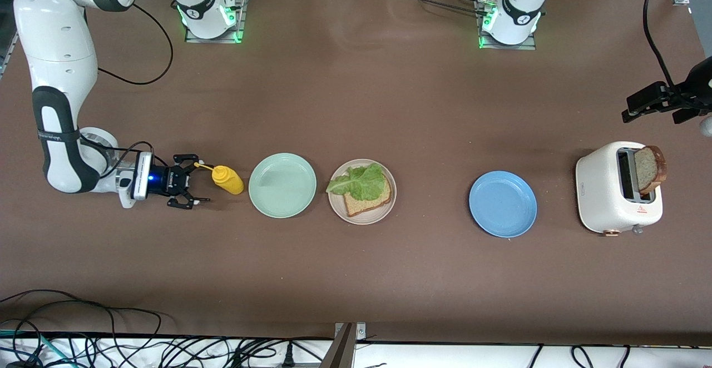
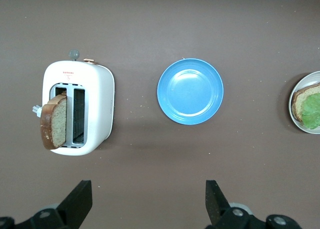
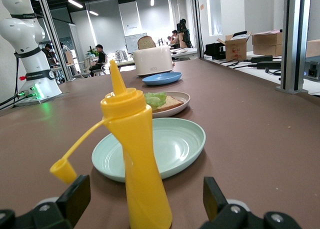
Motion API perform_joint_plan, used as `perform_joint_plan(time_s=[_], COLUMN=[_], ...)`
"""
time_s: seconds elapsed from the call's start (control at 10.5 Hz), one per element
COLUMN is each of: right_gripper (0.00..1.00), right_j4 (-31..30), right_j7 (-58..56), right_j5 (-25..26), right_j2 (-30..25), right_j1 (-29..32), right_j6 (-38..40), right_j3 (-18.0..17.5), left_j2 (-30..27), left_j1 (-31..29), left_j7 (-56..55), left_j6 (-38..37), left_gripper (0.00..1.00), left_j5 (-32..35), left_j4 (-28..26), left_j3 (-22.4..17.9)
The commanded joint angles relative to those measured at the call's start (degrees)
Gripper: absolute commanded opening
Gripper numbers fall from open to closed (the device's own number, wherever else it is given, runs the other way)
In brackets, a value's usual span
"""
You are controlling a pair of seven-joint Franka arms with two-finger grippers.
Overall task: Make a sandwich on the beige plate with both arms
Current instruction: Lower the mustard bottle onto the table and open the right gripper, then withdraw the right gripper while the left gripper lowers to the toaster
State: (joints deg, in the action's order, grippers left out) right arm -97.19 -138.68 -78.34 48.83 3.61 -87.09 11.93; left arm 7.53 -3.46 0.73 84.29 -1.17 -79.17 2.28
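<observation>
Blue plate (image 1: 503, 204) lies bare. On the beige plate (image 1: 362, 216), soft lettuce (image 1: 360, 182) covers one toast (image 1: 368, 199). Stiff, light second slice (image 1: 649, 168) stands in the toaster (image 1: 617, 188); grip its crust edges. Left pincer (image 2: 147, 204) hovers wide; right pincer (image 1: 187, 188) wide beside the yellow bottle (image 1: 227, 179).

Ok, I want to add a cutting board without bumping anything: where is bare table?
Widest bare stretch in the row: between the beige plate and the blue plate. The table nearer the camera is bare too. Crowded toward the right arm's end: right hand, open just short of the yellow bottle, beside the mint plate.
</observation>
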Motion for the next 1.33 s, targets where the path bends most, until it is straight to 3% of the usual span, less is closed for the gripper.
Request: perform_joint_plan(time_s=[0.0, 0.48, 0.95, 1.24], right_gripper=[1.0, 1.0, 1.0, 1.0], right_j4=[2.8, 12.2, 23.2, 27.9], right_j7=[0.8, 17.7, 43.9, 61.4], right_j5=[3.4, 11.2, 20.8, 28.5], right_j2=[0.0, -0.4, -1.9, -4.3], right_j1=[1.0, 1.9, 1.4, -0.8], right_j6=[0.9, 1.0, 1.0, 1.0], right_j3=[0.6, 2.7, 2.5, 2.1], left_j2=[0.3, 0.4, 0.7, 0.9], left_j1=[0.0, 0.2, -0.4, -0.7], left_j7=[-0.3, -0.8, -0.2, -0.1], left_j6=[-0.1, -0.1, 0.2, 1.1], left_gripper=[1.0, 1.0, 1.0, 1.0], left_j5=[0.9, 1.3, 1.8, 5.6], left_j4=[1.5, 1.6, 1.5, 1.2], left_j3=[0.9, 2.6, 1.9, 1.8])
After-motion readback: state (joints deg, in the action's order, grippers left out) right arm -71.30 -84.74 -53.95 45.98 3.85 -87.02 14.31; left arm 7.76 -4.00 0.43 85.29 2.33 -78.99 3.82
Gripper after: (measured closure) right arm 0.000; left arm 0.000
